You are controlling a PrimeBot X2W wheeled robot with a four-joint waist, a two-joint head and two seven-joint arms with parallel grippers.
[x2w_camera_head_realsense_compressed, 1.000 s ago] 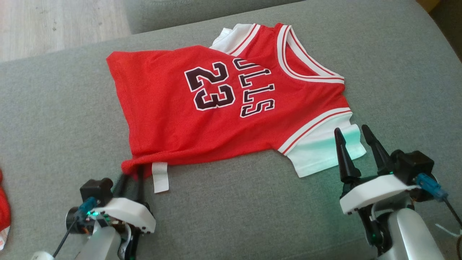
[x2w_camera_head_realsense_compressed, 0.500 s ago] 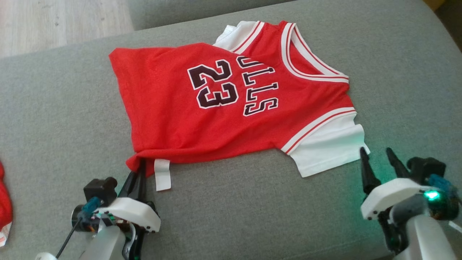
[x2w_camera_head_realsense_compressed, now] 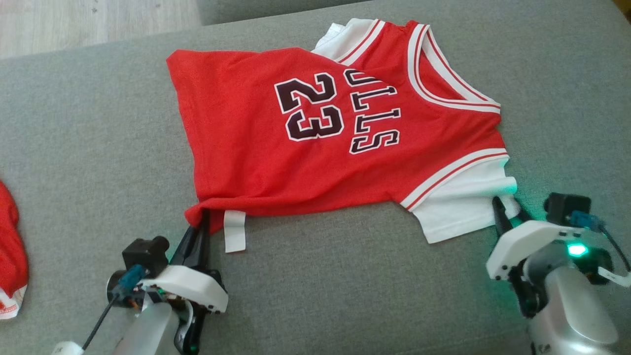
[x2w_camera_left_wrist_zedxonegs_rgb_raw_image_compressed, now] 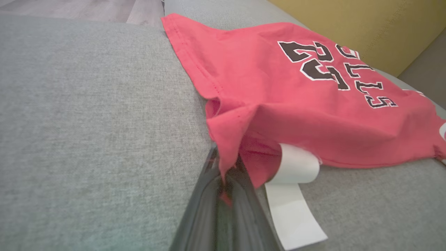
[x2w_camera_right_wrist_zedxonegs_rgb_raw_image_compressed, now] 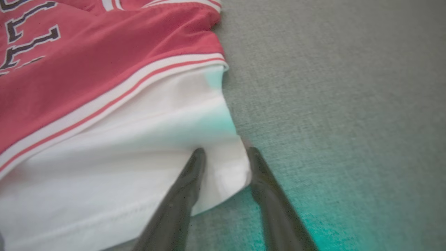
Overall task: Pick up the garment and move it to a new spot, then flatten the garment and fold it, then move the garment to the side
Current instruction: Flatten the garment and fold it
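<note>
- Head view: the red garment is seen spread over the middle of the grey cushion, collar toward its far right; the left gripper is clamped on the near hem corner, beside a white label; the right gripper is set at the white sleeve.
- Left wrist view: the left gripper is shown fully closed, red hem pinched between its fingers; the label is left trailing on the cushion.
- Right wrist view: the right gripper is held partly open, the sleeve corner between its fingers, not yet gripped; the pick-up is judged to be in hand; a closed right grip is called for before both corners are lifted.
</note>
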